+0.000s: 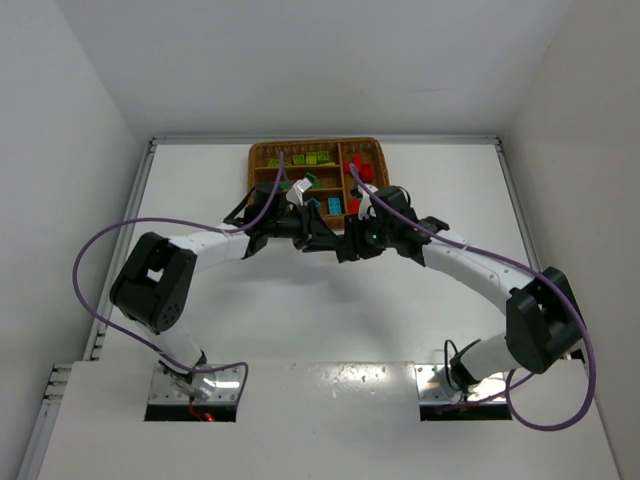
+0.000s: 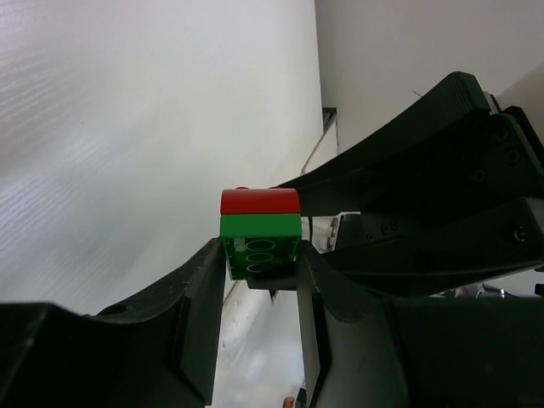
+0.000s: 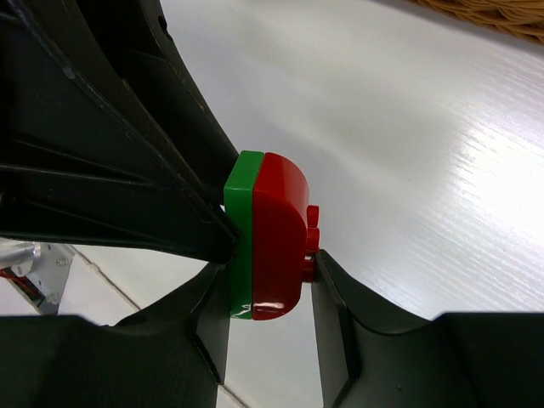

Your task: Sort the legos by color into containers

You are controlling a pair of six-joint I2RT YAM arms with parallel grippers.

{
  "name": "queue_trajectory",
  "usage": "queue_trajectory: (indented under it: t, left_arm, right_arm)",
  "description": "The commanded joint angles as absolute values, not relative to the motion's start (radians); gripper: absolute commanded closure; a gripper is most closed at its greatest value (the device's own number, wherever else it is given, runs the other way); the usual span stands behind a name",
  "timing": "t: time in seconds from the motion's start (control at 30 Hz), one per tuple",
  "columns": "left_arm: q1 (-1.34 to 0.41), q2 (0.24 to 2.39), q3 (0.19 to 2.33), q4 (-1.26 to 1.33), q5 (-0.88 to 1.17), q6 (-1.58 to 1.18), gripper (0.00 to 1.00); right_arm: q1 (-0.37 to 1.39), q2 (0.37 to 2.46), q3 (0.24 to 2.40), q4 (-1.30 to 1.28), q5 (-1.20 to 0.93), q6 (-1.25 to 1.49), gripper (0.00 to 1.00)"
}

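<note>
A green brick and a red brick are stuck together as 1 piece. The green brick is squeezed between the 2 fingers of the left gripper. The right gripper is closed on the same pair, with 1 finger on the green side and 1 on the red brick's bumps. The pair is held over the white table, close to the brown tray. In the tray, light green bricks are seen in the far slot, red bricks in the upright slot on the right, and blue-green bricks in a nearer slot.
</note>
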State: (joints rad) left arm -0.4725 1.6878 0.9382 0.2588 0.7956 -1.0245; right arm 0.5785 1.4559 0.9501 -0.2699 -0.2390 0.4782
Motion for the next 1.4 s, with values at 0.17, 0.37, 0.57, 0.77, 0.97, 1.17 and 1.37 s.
queue_trajectory:
  t: [0.17,0.37,0.57,0.77,0.97,1.17,1.37]
  left_arm:
    - [-0.446,1.719,1.009,0.129,0.785,-0.895,1.0]
    - [-0.417,1.738,1.06,0.066,0.853,-0.826,1.0]
    - [-0.374,1.767,1.115,0.005,0.957,-0.73,1.0]
    - [-0.374,1.781,1.154,-0.008,1.123,-0.657,1.0]
    - [-0.365,1.772,1.186,-0.018,1.207,-0.592,1.0]
    - [-0.365,1.763,1.186,-0.028,1.245,-0.552,1.0]
    - [-0.365,1.763,1.186,-0.037,1.279,-0.523,1.0]
  right_arm:
    - [0.575,1.453,0.983,-0.255,-0.255,0.483,0.44]
    - [0.566,1.425,1.003,-0.308,-0.288,0.439,0.39]
    - [0.531,1.349,0.982,-0.319,-0.39,0.443,0.36]
    - [0.44,1.302,0.858,-0.097,-0.662,0.593,0.41]
    - [0.391,1.367,0.788,0.115,-0.848,0.718,0.24]
    - [0.382,1.397,0.779,0.218,-0.873,0.762,0.22]
    - [0.353,1.459,0.727,0.409,-0.959,0.887,0.35]
